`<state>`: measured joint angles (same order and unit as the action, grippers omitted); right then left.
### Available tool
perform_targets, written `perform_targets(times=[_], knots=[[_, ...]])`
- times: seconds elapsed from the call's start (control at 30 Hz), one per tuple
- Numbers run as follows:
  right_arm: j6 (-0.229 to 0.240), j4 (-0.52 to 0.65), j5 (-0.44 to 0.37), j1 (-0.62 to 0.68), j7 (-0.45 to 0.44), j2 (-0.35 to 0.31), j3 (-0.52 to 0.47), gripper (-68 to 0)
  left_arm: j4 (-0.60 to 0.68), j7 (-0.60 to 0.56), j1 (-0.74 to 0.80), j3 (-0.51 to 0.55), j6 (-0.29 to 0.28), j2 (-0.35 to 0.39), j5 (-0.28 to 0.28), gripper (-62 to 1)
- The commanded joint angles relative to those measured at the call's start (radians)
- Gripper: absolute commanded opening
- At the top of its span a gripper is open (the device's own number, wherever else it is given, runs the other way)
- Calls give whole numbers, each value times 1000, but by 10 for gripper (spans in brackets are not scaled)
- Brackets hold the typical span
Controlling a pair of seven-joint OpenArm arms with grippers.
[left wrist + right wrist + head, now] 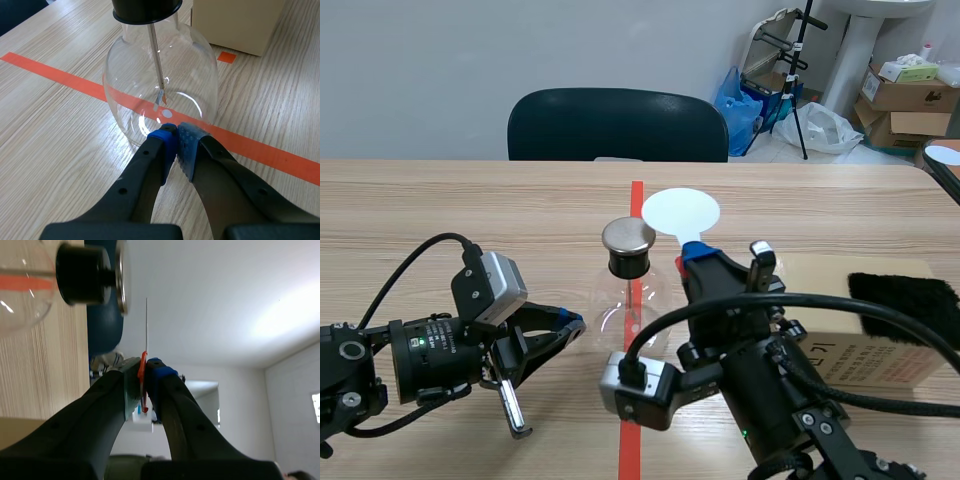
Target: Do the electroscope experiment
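The electroscope, a clear glass flask [628, 295] with a black stopper and a metal cap [628, 236], stands on the red tape line at mid-table. My left gripper [570, 325] is shut on nothing, its tips [176, 132] just short of the flask [160, 75]. Inside, a thin rod [156, 55] ends in small foil leaves [161, 97]. My right gripper [698, 255] is shut on the red handle [142, 367] of a white round paddle [680, 212]. The paddle is held flat just right of the cap. In the right wrist view it is edge-on [146, 325], a small gap from the cap [121, 277].
A cardboard box [865, 345] with a black furry cloth [905, 295] on top sits to the right of the flask, also ahead of the left gripper [240, 22]. A dark chair [618, 125] stands beyond the table's far edge.
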<state>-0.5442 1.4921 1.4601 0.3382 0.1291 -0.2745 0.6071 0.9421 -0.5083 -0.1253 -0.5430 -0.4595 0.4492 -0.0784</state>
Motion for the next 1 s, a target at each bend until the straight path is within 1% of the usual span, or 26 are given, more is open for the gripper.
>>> perform_targets(times=[0.0, 0.3, 0.4, 0.47, 0.63, 0.97], knots=[[-11, 8, 1, -19, 38, -2, -4, -665, 18, -16, -8, 3, 2, -5, 13, -583], [-11, 8, 1, -19, 271, -2, -4, -665, 18, -16, -8, 3, 2, -5, 14, -583], [-11, 8, 1, -19, 335, -2, -4, -665, 18, -16, -8, 3, 2, -5, 14, -583], [-11, 8, 1, -19, 361, -2, -4, -665, 18, -16, -8, 3, 2, -5, 14, -583], [-11, 8, 1, -19, 401, -2, -4, -665, 18, -16, -8, 3, 2, -5, 14, -583], [-11, 8, 1, -19, 396, -2, -4, -665, 18, -16, -8, 3, 2, -5, 14, -583]])
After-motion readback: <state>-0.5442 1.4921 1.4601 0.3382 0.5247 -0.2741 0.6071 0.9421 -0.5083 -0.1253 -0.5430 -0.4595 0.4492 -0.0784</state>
